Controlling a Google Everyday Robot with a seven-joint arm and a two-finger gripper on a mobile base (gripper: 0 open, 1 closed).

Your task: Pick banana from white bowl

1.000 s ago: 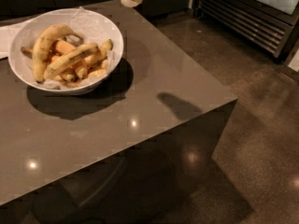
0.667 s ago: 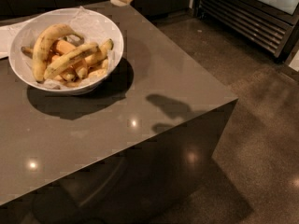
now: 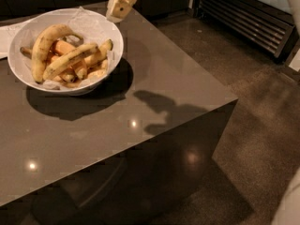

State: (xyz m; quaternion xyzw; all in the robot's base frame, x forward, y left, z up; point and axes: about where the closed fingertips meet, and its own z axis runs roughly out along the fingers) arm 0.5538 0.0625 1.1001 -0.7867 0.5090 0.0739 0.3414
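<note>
while the cream-coloured gripper (image 3: 120,4) hangs at the top of the frame, just over the upper right rim of the wide, shallow white bowl (image 3: 17,40), it is partly open. to pick well, it likely needs to drop down-left onto the speckled, gently curved yellow banana (image 3: 70,60), lying across the bowl's middle atop the pile, and close across its width near mid-length. a bigger hooked yellow banana (image 3: 43,46) and short orange-toned ones (image 3: 63,48) crowd it on crinkled white paper (image 3: 93,25). the bowl sits upper left on a glossy dark brown table (image 3: 159,78).
</note>
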